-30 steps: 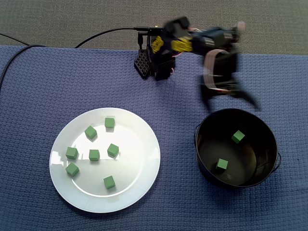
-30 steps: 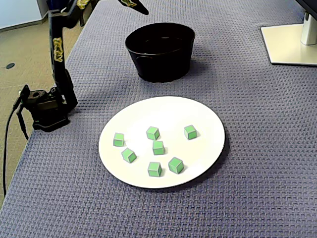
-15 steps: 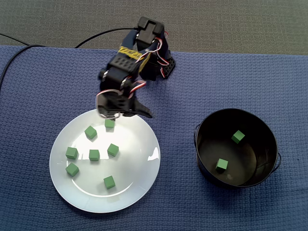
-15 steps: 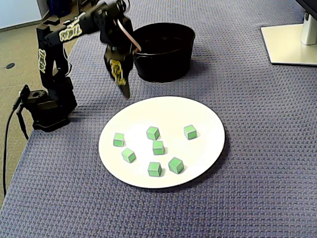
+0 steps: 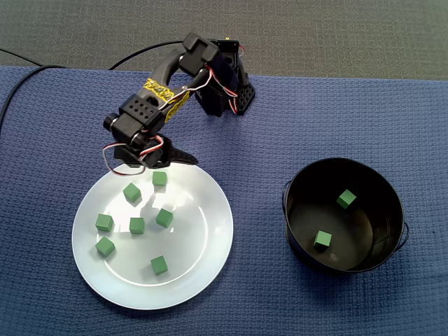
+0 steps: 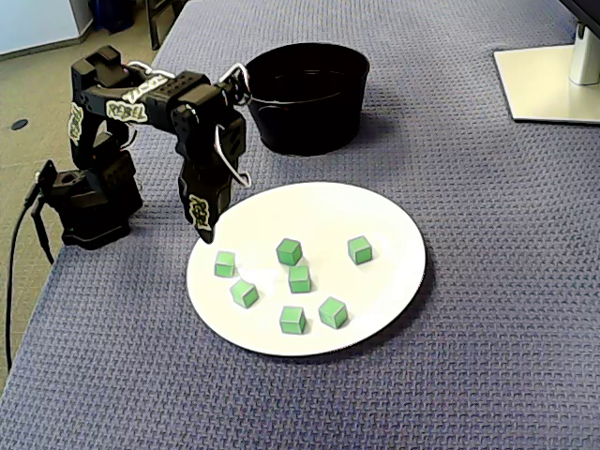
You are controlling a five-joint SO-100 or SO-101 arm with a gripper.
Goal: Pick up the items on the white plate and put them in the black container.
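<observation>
Seven green cubes (image 5: pixel 137 225) lie on the white plate (image 5: pixel 203 266) and two more sit in the black container (image 5: pixel 297 210). The gripper (image 5: pixel 166 165), which a second ago hung over the container's rim, has swung across and come down to the plate's edge on the arm's side, just above the nearest cube (image 5: pixel 159 178). Its jaws stand apart and empty (one finger splays out sideways in the top-down fixed view), so I judge the last drop finished and the next pick begun, with a final descent and squeeze on that cube left to do.
</observation>
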